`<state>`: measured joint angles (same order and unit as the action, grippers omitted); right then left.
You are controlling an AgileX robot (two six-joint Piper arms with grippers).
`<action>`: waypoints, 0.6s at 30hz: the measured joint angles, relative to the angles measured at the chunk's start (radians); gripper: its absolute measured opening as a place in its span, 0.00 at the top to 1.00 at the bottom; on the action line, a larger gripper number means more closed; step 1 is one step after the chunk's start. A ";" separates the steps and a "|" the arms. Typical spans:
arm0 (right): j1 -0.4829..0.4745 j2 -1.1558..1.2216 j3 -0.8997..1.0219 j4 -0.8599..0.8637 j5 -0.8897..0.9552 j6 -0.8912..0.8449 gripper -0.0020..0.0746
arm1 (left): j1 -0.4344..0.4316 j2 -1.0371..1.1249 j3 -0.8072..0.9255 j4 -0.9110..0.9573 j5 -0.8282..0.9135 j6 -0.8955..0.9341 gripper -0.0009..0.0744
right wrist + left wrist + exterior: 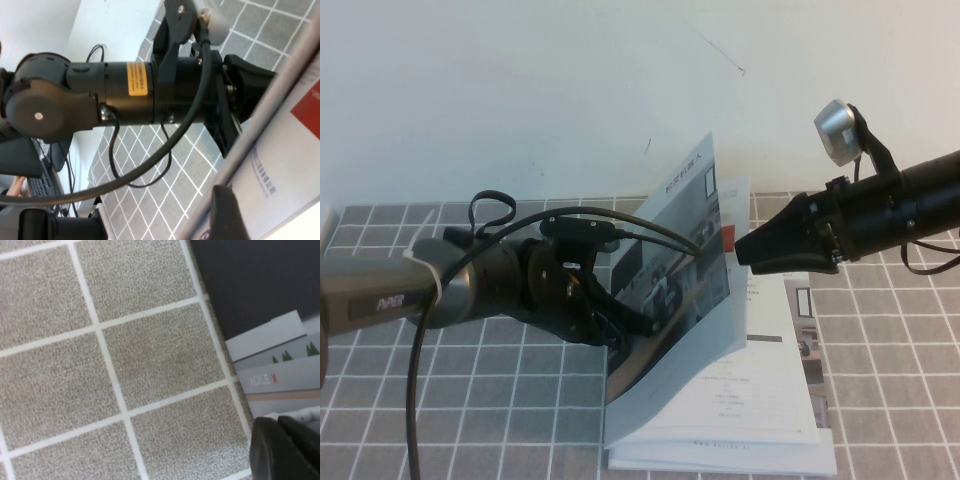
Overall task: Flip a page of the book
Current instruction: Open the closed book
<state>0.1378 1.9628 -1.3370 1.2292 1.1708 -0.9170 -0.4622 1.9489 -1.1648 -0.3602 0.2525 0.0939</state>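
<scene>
The counter is viewed obliquely downward from a raised position in the high view. It is framed closely in the left wrist view. The left arm is faced in the right wrist view; the book is shared by all views.

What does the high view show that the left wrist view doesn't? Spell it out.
Only the high view: both arms, the left gripper at the raised cover of the book, the right gripper at the cover's far side, and the open pages. Only the left wrist view: a close patch of grey tiled mat and a dark fingertip. Both: the book and mat.
</scene>
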 joint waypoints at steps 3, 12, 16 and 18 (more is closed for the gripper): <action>0.000 0.000 0.000 0.012 0.001 -0.002 0.47 | 0.000 0.000 0.000 0.000 -0.002 0.000 0.99; 0.002 0.000 0.000 0.114 0.006 -0.039 0.47 | 0.000 0.000 0.000 0.000 -0.002 0.000 0.99; 0.007 0.000 0.000 0.148 0.006 -0.061 0.47 | 0.000 0.000 0.000 -0.002 -0.005 0.000 0.99; 0.009 0.000 0.000 0.148 0.006 -0.064 0.47 | 0.000 0.000 0.000 -0.004 -0.005 0.000 0.99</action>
<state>0.1463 1.9628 -1.3370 1.3772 1.1764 -0.9808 -0.4622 1.9489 -1.1648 -0.3638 0.2478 0.0939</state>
